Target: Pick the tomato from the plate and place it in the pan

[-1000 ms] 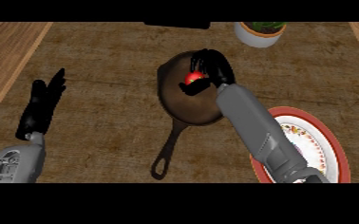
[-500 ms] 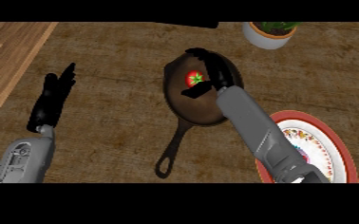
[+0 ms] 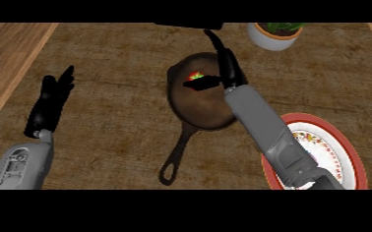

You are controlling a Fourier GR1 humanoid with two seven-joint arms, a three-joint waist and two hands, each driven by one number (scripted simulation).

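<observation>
The wooden surface [image 3: 116, 59] is spreading across the whole view, with a paler plank strip running along its far left edge. On it, near the middle, the dark frying pan [image 3: 207, 113] is lying with its handle pointing toward the near side, which is leaving its round bowl facing up and reachable from above. At the near right the red-rimmed patterned plate [image 3: 341, 150] is sitting, partly covered by the grey right forearm that is crossing over it to get to the pan; no tomato is showing on its visible part. At the far right a white pot with a green plant [image 3: 276, 34] is standing, well apart from the pan.

The right hand [image 3: 227, 69] is stretching over the far rim of the pan with its fingers straight and released, the thumb angling in over the pan's bowl; it is grasping nothing. This posture is suggesting a let-go directly above the target, so the fruit would settle inside rather than roll off.

The left hand [image 3: 51, 103] is resting at the left, fingers up and relaxed, clear of the work.

The tomato [image 3: 193, 76] is lying inside the pan's far part, partly hidden behind the thumb, so the placing is looking done.
</observation>
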